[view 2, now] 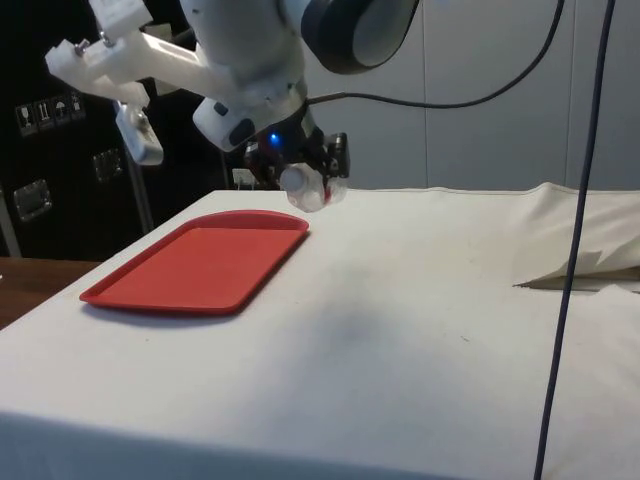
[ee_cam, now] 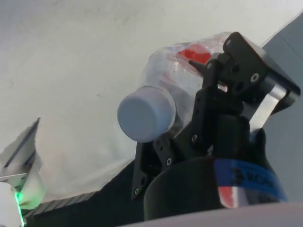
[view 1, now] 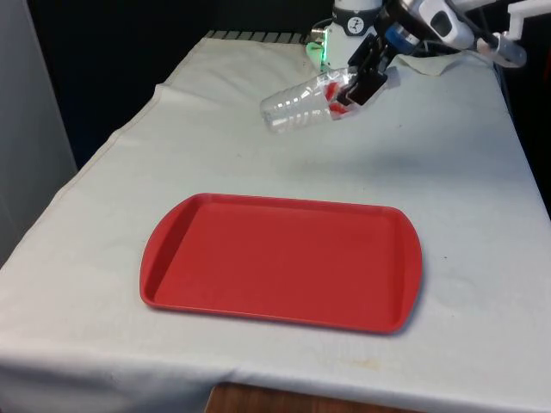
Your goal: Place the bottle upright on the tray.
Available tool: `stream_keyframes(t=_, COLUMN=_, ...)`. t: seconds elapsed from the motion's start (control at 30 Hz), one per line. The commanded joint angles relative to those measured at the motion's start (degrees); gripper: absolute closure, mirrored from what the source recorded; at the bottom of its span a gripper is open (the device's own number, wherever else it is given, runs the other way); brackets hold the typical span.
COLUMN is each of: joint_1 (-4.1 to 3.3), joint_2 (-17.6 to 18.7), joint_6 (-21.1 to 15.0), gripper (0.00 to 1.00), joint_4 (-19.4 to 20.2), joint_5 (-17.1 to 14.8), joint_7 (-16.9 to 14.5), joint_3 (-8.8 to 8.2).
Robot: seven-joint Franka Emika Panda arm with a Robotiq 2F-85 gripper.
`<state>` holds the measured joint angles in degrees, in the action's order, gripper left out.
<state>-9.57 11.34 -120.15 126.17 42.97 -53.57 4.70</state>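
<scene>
Gripper: the black gripper (view 1: 360, 82) hung in the air over the far part of the table, beyond the tray and towards the front view's right.
Jaws: closed narrowly on the bottle, clamping it near its shoulder, just below the cap; one finger (ee_cam: 215, 101) pressed flat against the clear plastic.
Bottle: a clear, ribbed plastic bottle (view 1: 301, 101) with a bit of red label, held lying nearly on its side, clear of the cloth, its base pointing to the front view's left and slightly down.
Cap: a pale cap (ee_cam: 146, 115) faced the wrist camera, sitting just beside the fingers.
Shadow: a soft shadow lay on the cloth under the bottle, apart from it.
Tray: a red tray (view 1: 172, 249) sat flat on the near half of the table, nothing on it, well apart from the bottle.
Table: covered with a white cloth (view 1: 465, 172), a little creased at the edges.
</scene>
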Motion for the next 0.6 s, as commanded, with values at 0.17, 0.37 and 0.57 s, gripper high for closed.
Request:
stream_keyframes(t=0.17, joint_1=0.34, joint_2=-0.80, joint_6=-1.26, gripper=0.67, joint_4=-0.06, joint_5=-3.09, joint_7=-1.83, joint_3=-0.23)
stream_keyframes(t=0.37, joint_1=0.34, joint_2=-1.09, joint_6=-1.72, gripper=0.67, joint_4=-0.23, joint_5=-4.87, joint_7=-2.75, joint_3=-0.52)
stream_keyframes(t=0.57, joint_1=0.34, joint_2=-1.38, joint_6=-2.06, gripper=0.67, joint_4=-0.52, joint_5=-7.22, joint_7=-4.01, joint_3=-0.80)
